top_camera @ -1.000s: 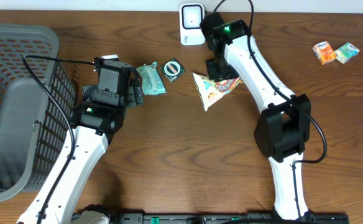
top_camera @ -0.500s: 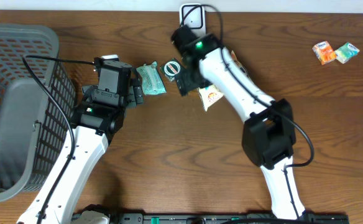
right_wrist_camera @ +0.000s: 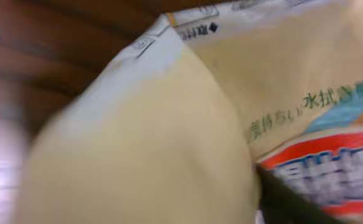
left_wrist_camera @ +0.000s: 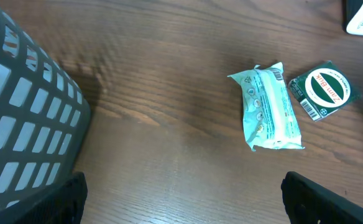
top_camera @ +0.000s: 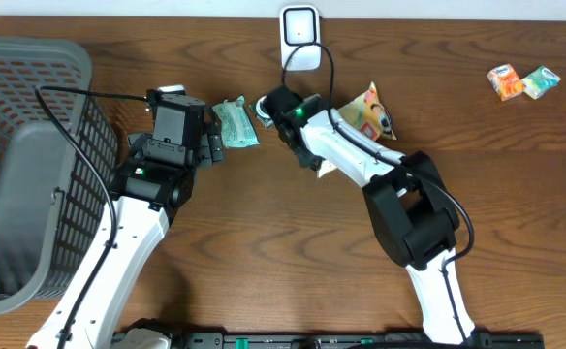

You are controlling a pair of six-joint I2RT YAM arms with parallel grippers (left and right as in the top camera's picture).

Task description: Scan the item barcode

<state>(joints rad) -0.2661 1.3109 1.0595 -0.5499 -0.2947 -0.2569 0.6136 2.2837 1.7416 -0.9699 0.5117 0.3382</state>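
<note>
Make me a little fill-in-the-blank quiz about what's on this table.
The grey basket stands on the robot's ____ side.
The left hand is ____, holding nothing.
The mint packet lies beside a tin labelled ____.
Missing words: left; open; Zam-Buk.

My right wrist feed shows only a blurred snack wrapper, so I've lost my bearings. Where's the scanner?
Observer: The white scanner stands at the table's far edge, just beyond the right arm.
Operator: Any other items close by?
Observer: A pale green packet lies beside a dark green Zam-Buk pack, which has its logo facing up.
Operator: Is the left gripper busy?
Observer: No, the left gripper is open and empty, short of that packet.
</note>
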